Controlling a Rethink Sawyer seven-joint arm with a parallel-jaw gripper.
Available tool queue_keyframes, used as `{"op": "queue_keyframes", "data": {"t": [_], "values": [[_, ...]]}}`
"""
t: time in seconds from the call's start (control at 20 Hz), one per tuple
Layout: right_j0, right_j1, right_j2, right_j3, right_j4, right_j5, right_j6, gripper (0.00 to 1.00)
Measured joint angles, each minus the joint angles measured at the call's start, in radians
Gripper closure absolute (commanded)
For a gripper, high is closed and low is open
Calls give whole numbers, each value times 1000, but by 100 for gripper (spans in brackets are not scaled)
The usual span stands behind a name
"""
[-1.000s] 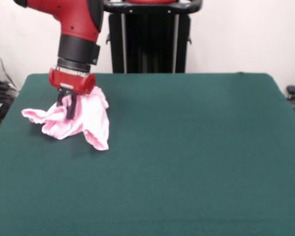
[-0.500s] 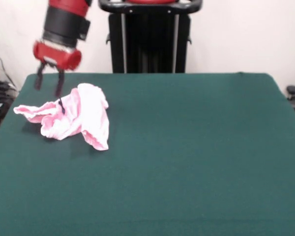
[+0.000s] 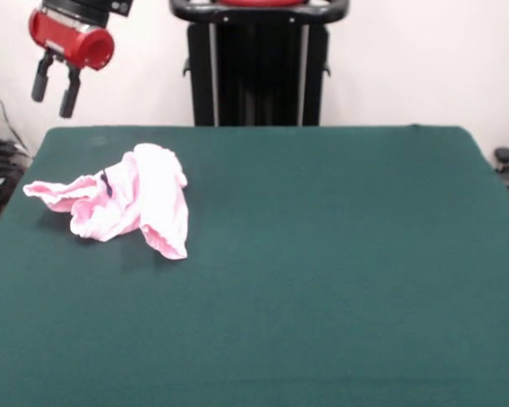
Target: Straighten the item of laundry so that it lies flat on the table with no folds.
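1. Up went the end effector (image 3: pixel 53 87) since a second ago — it let go, and now hangs open and empty.
2. Pink item of laundry (image 3: pixel 125 206) sits bunched near the bench (image 3: pixel 322 280) edge.
3. A bad grab could drag it off — or fold it more.

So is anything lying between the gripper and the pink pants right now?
No. In the front view the gripper hangs open above the pants, with only bare green table and wall between.

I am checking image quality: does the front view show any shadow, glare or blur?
Front view: even light, no glare on the table; a soft shadow lies under the item of laundry; the raised end effector looks sharp, not blurred.
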Motion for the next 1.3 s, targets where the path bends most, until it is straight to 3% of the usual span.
{"op": "queue_keyframes", "data": {"t": [0.7,1.0,1.3], "values": [[-15,65,240,0,-1,0,0,0],[-17,113,265,0,-3,0,0,0],[-16,176,253,-6,-63,-2,0,0]]}}
